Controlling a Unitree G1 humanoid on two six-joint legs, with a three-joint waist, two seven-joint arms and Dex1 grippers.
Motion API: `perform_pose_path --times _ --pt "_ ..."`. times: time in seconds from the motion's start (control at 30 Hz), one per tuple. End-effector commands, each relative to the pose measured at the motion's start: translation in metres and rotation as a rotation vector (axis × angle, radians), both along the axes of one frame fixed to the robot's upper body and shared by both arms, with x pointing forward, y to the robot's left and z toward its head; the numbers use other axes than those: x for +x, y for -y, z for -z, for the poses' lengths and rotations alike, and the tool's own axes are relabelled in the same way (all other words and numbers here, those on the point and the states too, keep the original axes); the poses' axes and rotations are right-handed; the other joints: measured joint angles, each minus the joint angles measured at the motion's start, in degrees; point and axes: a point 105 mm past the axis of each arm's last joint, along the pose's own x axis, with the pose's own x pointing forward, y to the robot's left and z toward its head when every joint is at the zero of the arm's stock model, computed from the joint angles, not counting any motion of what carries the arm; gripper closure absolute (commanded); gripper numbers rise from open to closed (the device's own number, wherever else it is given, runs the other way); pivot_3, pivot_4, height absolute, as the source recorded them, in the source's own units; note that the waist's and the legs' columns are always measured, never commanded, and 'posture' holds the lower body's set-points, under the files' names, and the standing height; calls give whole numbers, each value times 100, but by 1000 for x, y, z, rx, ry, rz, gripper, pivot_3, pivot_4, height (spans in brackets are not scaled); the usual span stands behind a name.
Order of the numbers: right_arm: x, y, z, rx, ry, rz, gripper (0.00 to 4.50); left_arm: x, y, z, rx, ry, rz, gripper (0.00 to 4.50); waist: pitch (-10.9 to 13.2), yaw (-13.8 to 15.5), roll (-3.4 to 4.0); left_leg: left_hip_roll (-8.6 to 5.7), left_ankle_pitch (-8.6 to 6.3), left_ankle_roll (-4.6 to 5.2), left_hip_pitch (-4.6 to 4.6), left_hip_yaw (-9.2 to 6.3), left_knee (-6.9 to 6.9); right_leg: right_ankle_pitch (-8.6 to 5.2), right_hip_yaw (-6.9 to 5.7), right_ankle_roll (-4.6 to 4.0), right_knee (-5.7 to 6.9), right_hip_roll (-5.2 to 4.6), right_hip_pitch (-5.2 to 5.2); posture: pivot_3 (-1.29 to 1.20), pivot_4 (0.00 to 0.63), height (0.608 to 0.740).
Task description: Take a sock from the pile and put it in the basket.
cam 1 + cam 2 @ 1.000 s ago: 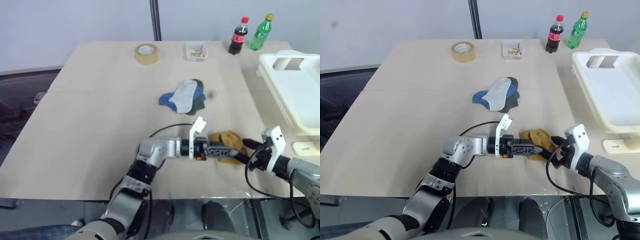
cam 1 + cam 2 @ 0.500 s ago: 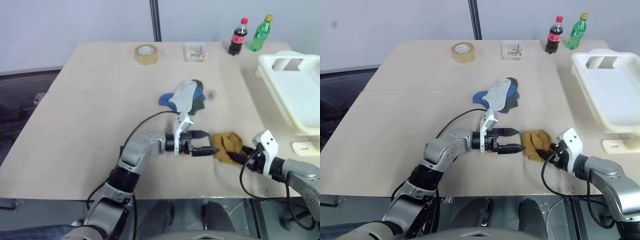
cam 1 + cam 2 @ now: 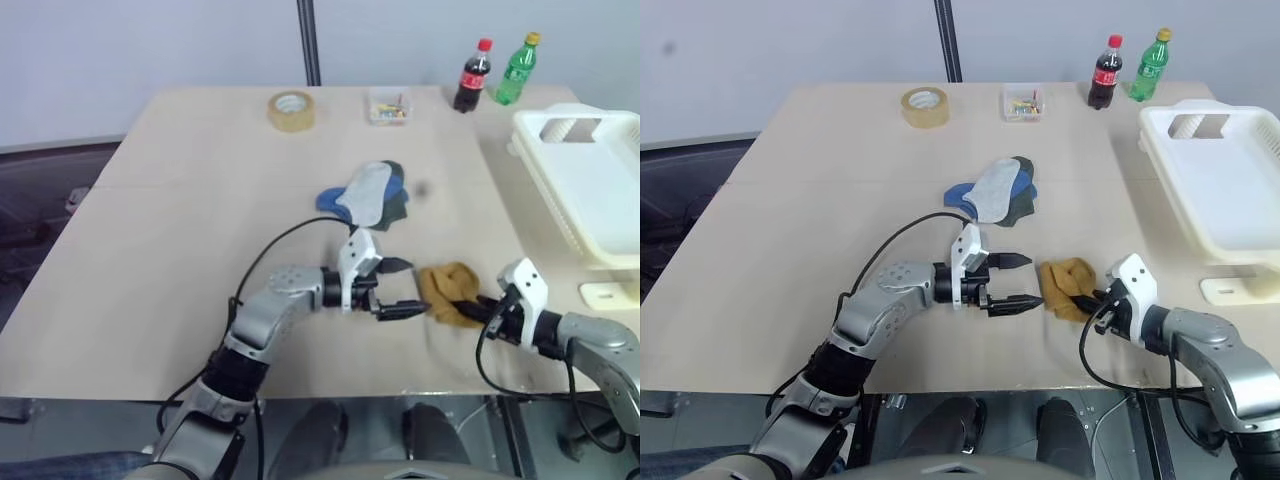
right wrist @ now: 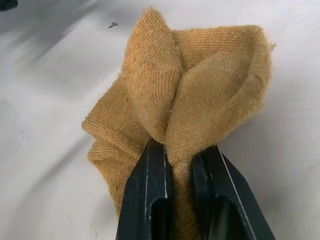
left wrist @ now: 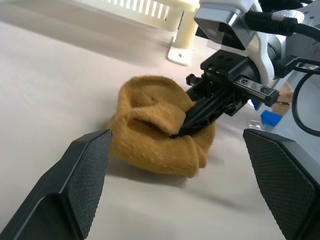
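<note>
Right wrist view: right end effector (image 4: 180,165) pinching a fold of the mustard sock (image 4: 190,95), bunched on the worktop (image 3: 180,240). Left end effector (image 3: 400,288) spread wide, just beside it. Pile (image 3: 368,194) beyond; basket (image 3: 590,185) off to the right.

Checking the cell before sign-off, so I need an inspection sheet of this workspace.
Surface: tan table, bare in front.
Job's things: pile mid-table; mustard sock apart from it, near the front edge; basket at the right edge.
Clutter: tape roll, clear box, cola bottle, green bottle along the far edge.
Grippers: left gripper open beside the sock; right gripper pinching a fold of the sock.
Cables: black cable looping over the left arm.
Surroundings: grey wall, dark pole.
</note>
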Motion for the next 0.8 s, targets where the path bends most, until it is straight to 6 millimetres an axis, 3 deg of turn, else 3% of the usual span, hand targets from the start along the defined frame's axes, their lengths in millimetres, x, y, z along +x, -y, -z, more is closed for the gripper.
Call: perform_pose_path --times 0.03,0.23,0.4,0.47,0.6,0.7,0.8 --pt "3 7 -18 4 15 0 4456 15 -3 -30 -86 138 -79 0 2 10 0 0 0 0 -4 0 0 0 0 0 0 -1 -2 0 150 740" --pt "12 32 -64 -3 95 32 4456 26 -4 -60 -107 321 -149 0 5 21 0 -5 1 -1 -28 -1 1 0 -3 0 -3 -6 -21 0 150 740" --pt "30 69 -123 47 199 159 4456 22 -6 -84 -115 446 -160 0 8 7 1 -5 2 -1 -69 0 8 1 -4 0 -4 -7 -57 0 150 740" --pt "43 93 -147 70 238 261 4456 20 -5 -94 -131 481 -166 0 8 12 2 -5 2 -2 -69 -2 8 1 -8 0 -5 -7 -57 0 150 740" --pt "64 139 -178 130 282 454 4456 18 -3 -106 -169 496 -180 0 9 19 1 -6 2 -1 -75 1 12 1 -10 0 -7 -9 -57 0 150 740" --pt "79 177 -188 210 274 621 4456 16 -1 -108 -195 475 -174 0 11 9 4 -8 1 0 -80 3 15 1 -9 0 -6 -13 -59 0 150 740" --pt "89 209 -178 220 223 759 4456 14 2 -110 -214 450 -167 0 14 14 9 -8 1 0 -81 6 14 1 -7 -1 -6 -12 -64 0 150 740"
